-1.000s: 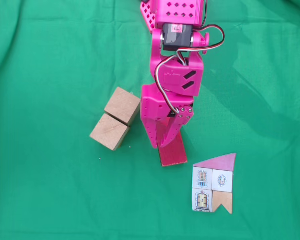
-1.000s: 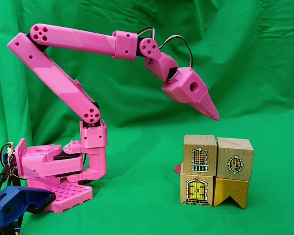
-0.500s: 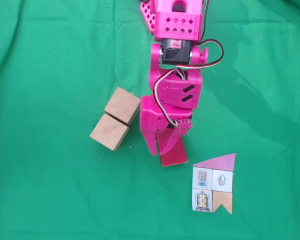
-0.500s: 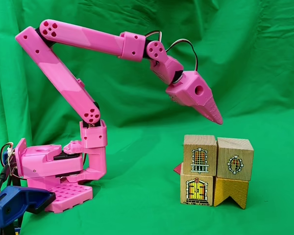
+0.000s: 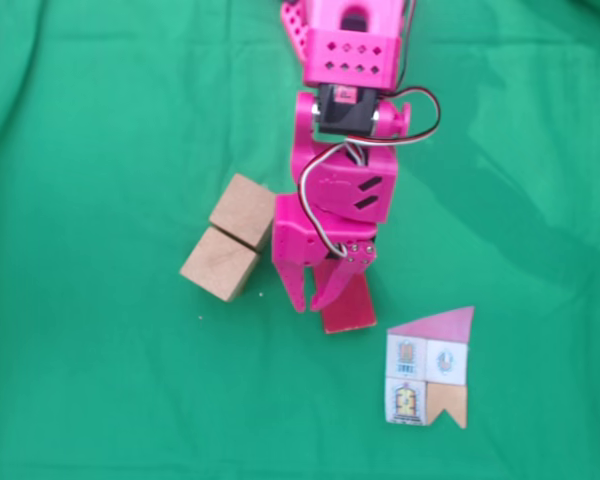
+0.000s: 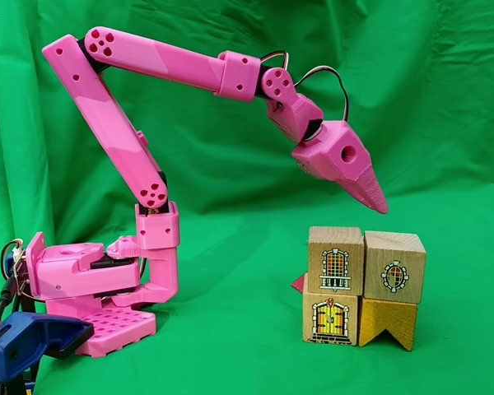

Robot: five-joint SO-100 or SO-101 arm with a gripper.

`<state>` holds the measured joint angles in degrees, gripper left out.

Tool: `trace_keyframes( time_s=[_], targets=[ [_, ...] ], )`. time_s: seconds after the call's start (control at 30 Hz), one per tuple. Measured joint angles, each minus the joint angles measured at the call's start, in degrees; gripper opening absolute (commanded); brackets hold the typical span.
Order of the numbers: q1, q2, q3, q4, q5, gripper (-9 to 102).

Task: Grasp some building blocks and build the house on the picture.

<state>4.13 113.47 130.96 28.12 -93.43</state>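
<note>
Fingers (image 5: 312,303) are slightly parted and empty, tips splayed in a narrow V at the left edge of the red block's lower half in a fixed view looking down; in a fixed view from the side they (image 6: 375,204) hang high above the green cloth, pointing down toward 4 o'clock.

Red block lies flat on the table (image 5: 100,150), long axis roughly 12-to-6, upper part hidden under the fingers. Two tan cubes (image 5: 232,236) sit touching each other at its 9 o'clock, well clear of it, stacked diagonally from 1 to 7. The picture (image 5: 428,367), the paper house, lies just past the block's lower end at 4 o'clock.

Our read: we're lining up to grab the red block as roof. To do it well:
- open wider before descending; the current gap looks too narrow for the block
- centre over the block's middle, not its left edge, so it doesn't tilt when lifted
- straddle the long sides, drop straight down
- cubes already stand side by side, stacked two high, ready for the roof.

Side view shows the same cubes as a painted block house (image 6: 364,286) near the camera; keep the arm clear of it.
</note>
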Motion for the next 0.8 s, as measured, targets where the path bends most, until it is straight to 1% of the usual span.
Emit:
trace_keyframes(
  time_s=[0.17, 0.33, 0.47, 0.8],
  targets=[
    [0.00, 0.00, 2.29, 0.00, -4.13, 0],
    [0.00, -0.18, 6.15, 0.00, -14.50, 0],
    [0.00, -0.18, 6.33, 0.00, -21.97, 0],
    [0.00, -4.48, 6.24, 0.00, -35.07, 0]
  ],
)
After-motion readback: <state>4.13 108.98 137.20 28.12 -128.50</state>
